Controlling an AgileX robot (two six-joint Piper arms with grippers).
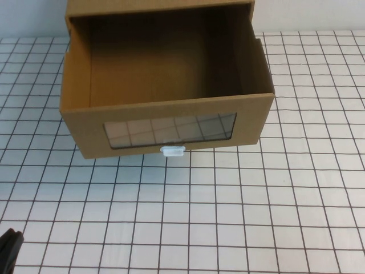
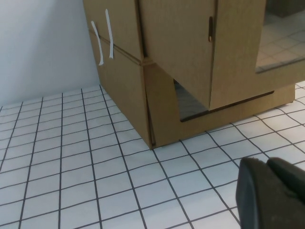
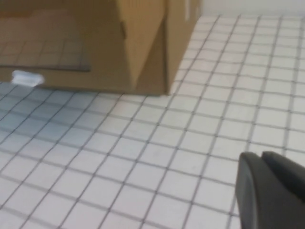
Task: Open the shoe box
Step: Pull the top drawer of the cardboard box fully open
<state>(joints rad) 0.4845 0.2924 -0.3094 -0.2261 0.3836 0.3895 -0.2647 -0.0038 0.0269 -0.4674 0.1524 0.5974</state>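
High view: we see the upper of two stacked shoe boxes [image 1: 165, 85], at the far middle of the table [image 1: 228, 217]. Its drawer [image 1: 77, 108] stands out of the sleeve [image 1: 154, 5] toward the robot, and the brown inside is open from above. The sleeve is cut off by the upper edge. The drawer front has one window [image 1: 171, 130] and one white pull tab [image 1: 172, 150] under it. In the left wrist view we see two white strips [image 2: 104, 36] on the side of the boxes; what they are is hard to tell. There are two grippers. The left gripper [image 2: 266, 164] is low at the near left of the table, well apart from the boxes, its fingers pressed together. The right gripper [image 3: 261, 157] shows only in its own wrist view, well away from the boxes, and it is closed on nothing
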